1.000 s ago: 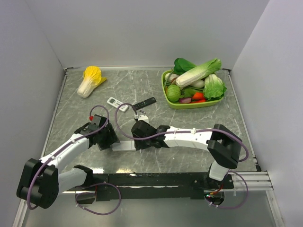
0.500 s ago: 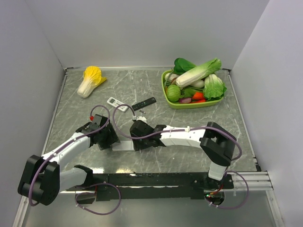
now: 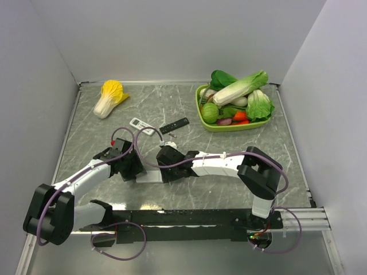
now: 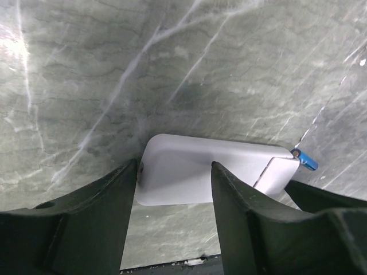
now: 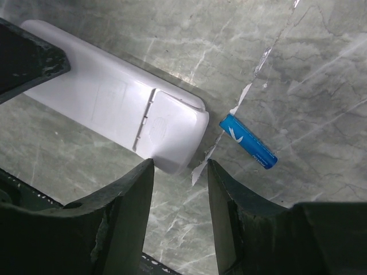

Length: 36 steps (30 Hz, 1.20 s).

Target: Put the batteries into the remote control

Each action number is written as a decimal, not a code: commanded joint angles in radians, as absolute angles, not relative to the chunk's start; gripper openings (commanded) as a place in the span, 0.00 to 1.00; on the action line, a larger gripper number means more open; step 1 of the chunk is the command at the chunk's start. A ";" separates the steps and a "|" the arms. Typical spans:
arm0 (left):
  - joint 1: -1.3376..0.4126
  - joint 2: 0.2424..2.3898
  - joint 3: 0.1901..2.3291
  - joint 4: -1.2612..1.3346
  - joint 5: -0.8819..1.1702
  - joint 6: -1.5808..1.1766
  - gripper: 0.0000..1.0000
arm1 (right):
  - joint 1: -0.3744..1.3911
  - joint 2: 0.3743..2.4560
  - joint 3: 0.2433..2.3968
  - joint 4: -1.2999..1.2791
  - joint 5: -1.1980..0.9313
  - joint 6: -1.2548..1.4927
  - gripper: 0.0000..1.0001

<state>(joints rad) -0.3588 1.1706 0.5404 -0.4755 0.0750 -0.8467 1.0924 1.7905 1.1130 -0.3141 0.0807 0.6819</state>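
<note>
The remote control (image 5: 114, 103) lay back-up on the marble worktop (image 5: 321, 69), near its front edge and between the two arms. The left end effector (image 4: 174, 166) stood over one end of it with its fingers apart. Whether they touched the casing could not be told. The right end effector (image 5: 178, 166) hung over the other end, also spread and holding nothing.

The main hazard seemed to be the casing skating on the slick stone. A push on the battery cover (image 5: 172, 129), which looked closed, could shove the whole remote along unless the left fingers pinned it. With both end effectors crowded over one small body, a clash of fingers was also possible.

The smallest risk concerned the blue battery (image 5: 248, 141), lying loose just beside the cover end. A nudge from the sliding remote or a descending finger would likely send it rolling out of reach.
</note>
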 commanded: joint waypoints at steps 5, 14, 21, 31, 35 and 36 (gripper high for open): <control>-0.356 1.189 0.534 -0.446 0.126 -0.821 0.56 | 1.088 1.838 1.146 -0.308 0.074 0.670 0.48; -0.356 1.218 0.529 -0.426 0.163 -0.811 0.53 | 1.086 1.859 1.180 -0.321 0.058 0.655 0.47; -0.359 1.238 0.528 -0.420 0.179 -0.804 0.48 | 1.065 1.865 1.195 -0.333 0.014 0.650 0.46; -0.357 1.246 0.528 -0.417 0.179 -0.802 0.46 | 1.020 1.838 1.192 -0.334 -0.069 0.667 0.48; -0.357 1.243 0.529 -0.419 0.178 -0.802 0.46 | 1.009 1.825 1.203 -0.351 -0.074 0.672 0.50; -0.357 1.241 0.529 -0.419 0.176 -0.802 0.46 | 1.009 1.819 1.206 -0.356 -0.074 0.673 0.51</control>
